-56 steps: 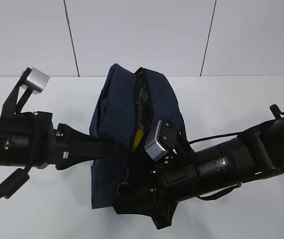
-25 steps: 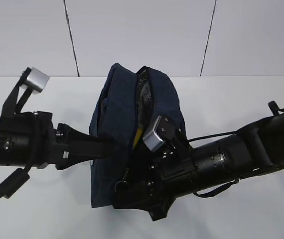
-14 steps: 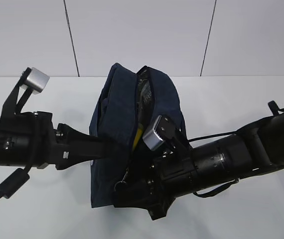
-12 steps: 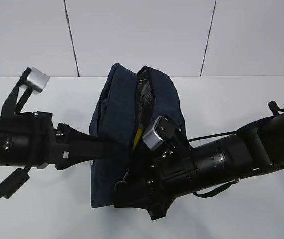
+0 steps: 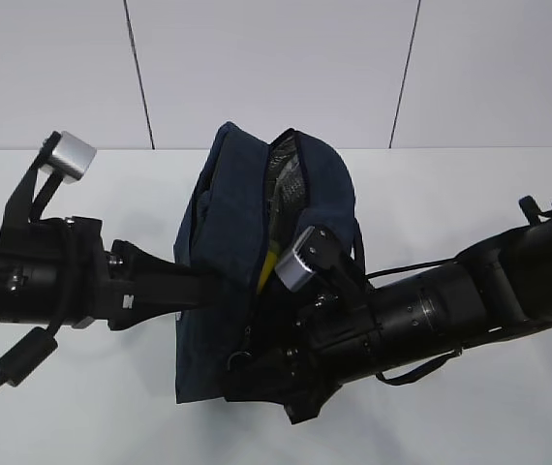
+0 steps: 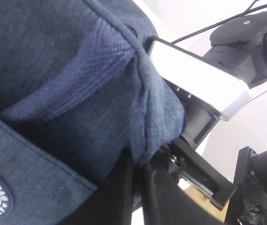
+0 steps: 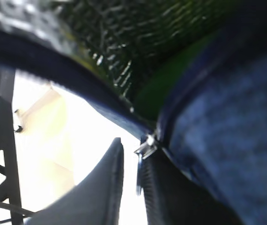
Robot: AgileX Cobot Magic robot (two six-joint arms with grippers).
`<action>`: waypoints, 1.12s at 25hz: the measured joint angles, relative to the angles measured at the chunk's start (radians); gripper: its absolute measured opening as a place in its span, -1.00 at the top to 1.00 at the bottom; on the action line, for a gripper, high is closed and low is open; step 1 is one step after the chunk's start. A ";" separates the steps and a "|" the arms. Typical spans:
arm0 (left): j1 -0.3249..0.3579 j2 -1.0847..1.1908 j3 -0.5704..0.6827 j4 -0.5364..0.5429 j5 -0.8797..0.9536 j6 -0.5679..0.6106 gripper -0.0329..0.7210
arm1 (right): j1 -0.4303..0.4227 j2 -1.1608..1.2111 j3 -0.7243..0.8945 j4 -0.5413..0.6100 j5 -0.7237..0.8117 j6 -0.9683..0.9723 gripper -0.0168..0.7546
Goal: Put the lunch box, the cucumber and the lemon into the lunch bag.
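Two black arms meet at lunch bag, mid-table on white surface. Bag: boxy, dark navy woven fabric, top gaping, crinkled silver foil lining inside. Yellow sliver, likely lemon, at opening; green patch in right wrist view, perhaps cucumber. Left gripper pressed together, pinching bag's left fabric fold. Right gripper at near end by metal zipper pull; narrow gap between fingers, grip unclear.

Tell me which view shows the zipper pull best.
The right wrist view: the metal zipper pull sits close up at the end of the lunch bag opening. The exterior view shows only a small ring; the left wrist view shows none.
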 joint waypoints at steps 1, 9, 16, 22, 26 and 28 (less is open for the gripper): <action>0.000 0.000 0.000 0.000 0.000 0.000 0.92 | 0.000 0.000 -0.002 0.000 -0.002 0.002 0.43; 0.000 0.000 0.000 0.000 0.000 0.000 0.92 | 0.000 0.000 -0.002 0.000 0.013 0.011 0.66; 0.000 0.000 0.000 0.000 0.000 0.000 0.92 | 0.000 0.000 -0.002 0.000 0.015 0.011 0.94; 0.000 0.000 0.000 0.000 0.000 0.000 0.92 | 0.000 0.000 -0.002 0.000 0.015 0.011 0.94; 0.000 0.000 0.000 0.000 0.000 0.000 0.92 | 0.000 0.000 -0.002 0.000 0.013 0.021 0.94; 0.000 0.000 0.000 0.000 0.000 0.000 0.92 | 0.000 0.000 -0.002 -0.003 0.013 0.032 0.94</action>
